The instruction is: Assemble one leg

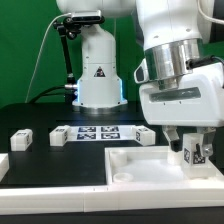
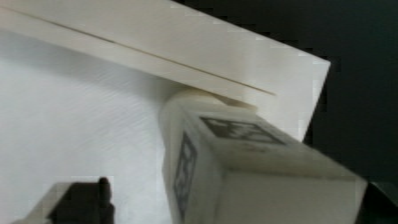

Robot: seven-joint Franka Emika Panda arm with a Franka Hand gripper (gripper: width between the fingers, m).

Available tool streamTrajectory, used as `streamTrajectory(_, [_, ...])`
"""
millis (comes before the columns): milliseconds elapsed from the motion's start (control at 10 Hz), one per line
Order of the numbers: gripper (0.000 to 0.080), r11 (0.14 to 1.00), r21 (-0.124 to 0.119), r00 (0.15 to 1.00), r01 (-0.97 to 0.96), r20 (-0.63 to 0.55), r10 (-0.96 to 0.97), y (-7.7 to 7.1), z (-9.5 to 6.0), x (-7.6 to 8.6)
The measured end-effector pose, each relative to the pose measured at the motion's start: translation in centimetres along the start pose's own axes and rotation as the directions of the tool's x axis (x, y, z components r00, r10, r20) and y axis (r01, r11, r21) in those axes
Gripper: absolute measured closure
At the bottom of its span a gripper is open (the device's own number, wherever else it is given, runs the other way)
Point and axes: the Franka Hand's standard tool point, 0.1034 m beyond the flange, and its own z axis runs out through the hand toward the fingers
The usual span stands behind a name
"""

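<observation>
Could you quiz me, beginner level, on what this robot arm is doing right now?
1. True or false: the hand carries a leg bearing a black-and-white marker.
2. On which thing does that leg stand? A) the marker board B) the large white tabletop piece C) the bare black table
3. How many loose legs lie on the table toward the exterior view's left, beside the marker board?

Key: 1 false: the hand has let go of the leg. 2 B: it is at the piece's corner on the exterior view's right, and the wrist view shows it by the raised edge. 3 two, and.
</observation>
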Motion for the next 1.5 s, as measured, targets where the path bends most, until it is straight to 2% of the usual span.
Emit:
streamTrajectory(200, [0.0152, 0.978, -0.004, 0.978, 0.207, 0.002, -0.207, -0.3, -0.1, -0.3])
streamTrajectory(400, [0.0151, 0.868, -0.026, 0.869, 0.495, 0.023, -0.495, -0.8, -0.1, -0.4])
streamTrajectory(500, [0.0151, 0.815, -0.037, 0.816, 0.578, 0.031, -0.578, -1.1, -0.1, -0.6])
streamTrajectory(700, [0.0151, 0.605, -0.057, 0.607, 0.794, 0.048, -0.793, -1.6, -0.1, -0.5])
streamTrajectory(800, [0.0151, 0.534, -0.062, 0.537, 0.843, 0.045, -0.842, -1.7, -0.1, -0.6])
streamTrajectory(900, [0.0151, 0.436, -0.064, 0.439, 0.898, 0.047, -0.897, -1.6, 0.0, -0.5])
streamTrajectory(1000, [0.0151, 0.32, -0.061, 0.323, 0.946, 0.045, -0.946, -1.4, 0.0, 0.3])
streamTrajectory(1100, [0.0151, 0.257, -0.06, 0.26, 0.964, 0.048, -0.964, -1.2, 0.0, 0.9])
streamTrajectory(1300, [0.0181, 0.252, -0.06, 0.255, 0.966, 0.049, -0.966, -1.2, 0.0, 0.7])
streamTrajectory(1400, [0.0382, 0.252, -0.06, 0.255, 0.966, 0.049, -0.966, -1.2, 0.0, 0.8])
streamTrajectory(1500, [0.0382, 0.252, -0.06, 0.255, 0.966, 0.049, -0.966, -1.2, 0.0, 0.7])
